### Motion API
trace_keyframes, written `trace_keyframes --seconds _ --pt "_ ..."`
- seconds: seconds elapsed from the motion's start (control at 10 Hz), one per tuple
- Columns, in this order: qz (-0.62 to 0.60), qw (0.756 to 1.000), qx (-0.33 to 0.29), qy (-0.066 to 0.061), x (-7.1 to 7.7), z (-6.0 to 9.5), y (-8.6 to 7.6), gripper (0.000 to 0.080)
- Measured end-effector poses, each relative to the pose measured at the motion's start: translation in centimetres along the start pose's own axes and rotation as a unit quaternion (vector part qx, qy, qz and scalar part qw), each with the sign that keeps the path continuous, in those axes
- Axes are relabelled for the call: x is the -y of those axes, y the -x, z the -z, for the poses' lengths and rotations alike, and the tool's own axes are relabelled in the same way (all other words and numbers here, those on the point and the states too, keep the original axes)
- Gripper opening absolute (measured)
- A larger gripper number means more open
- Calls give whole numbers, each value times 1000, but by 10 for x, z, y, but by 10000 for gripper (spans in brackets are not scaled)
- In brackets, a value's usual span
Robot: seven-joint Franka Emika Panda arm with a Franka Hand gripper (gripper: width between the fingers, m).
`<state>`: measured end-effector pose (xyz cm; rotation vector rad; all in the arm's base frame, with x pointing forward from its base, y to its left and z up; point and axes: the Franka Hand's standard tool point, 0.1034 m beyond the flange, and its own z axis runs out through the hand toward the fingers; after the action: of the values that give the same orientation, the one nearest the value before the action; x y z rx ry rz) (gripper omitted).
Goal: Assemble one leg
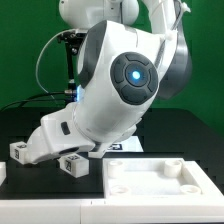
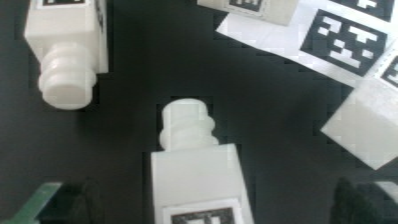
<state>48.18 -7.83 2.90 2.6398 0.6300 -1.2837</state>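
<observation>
In the wrist view a leg (image 2: 199,165), a white block with a ribbed screw tip and a marker tag, lies on the black table between my fingers. My gripper (image 2: 214,207) is open, and its dark fingertips (image 2: 50,205) stand well apart on either side of this leg without touching it. A second leg (image 2: 68,50) lies beyond it. In the exterior view my hand hangs low over a tagged leg (image 1: 72,163), with another leg (image 1: 20,152) towards the exterior view's left. The arm's body hides the fingertips there.
The large flat white panel (image 1: 155,180) with raised rim and corner holes lies at the exterior view's lower right. A white board with marker tags (image 2: 338,40) lies past the legs in the wrist view. A green backdrop stands behind.
</observation>
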Motion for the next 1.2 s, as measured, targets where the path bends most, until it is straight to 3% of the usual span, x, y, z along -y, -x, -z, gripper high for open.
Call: trace_keyframes --seconds 0.5,0.6,0.7,0.8,0.9,1.0,1.1,1.2 --pt "-47 999 -2 1 -8 -16 -11 649" --pt "-46 999 -2 1 -8 -16 -12 511" --pt "-46 999 -2 1 -8 -16 -11 511" --pt "-46 999 -2 1 -8 -16 -12 371" --pt "-46 999 -2 1 -8 -16 -12 282" --pt "-46 999 -2 1 -8 -16 -12 282" --pt "-34 999 0 -8 -5 -7 -8 282" --pt "-26 999 -18 -23 -1 23 0 282"
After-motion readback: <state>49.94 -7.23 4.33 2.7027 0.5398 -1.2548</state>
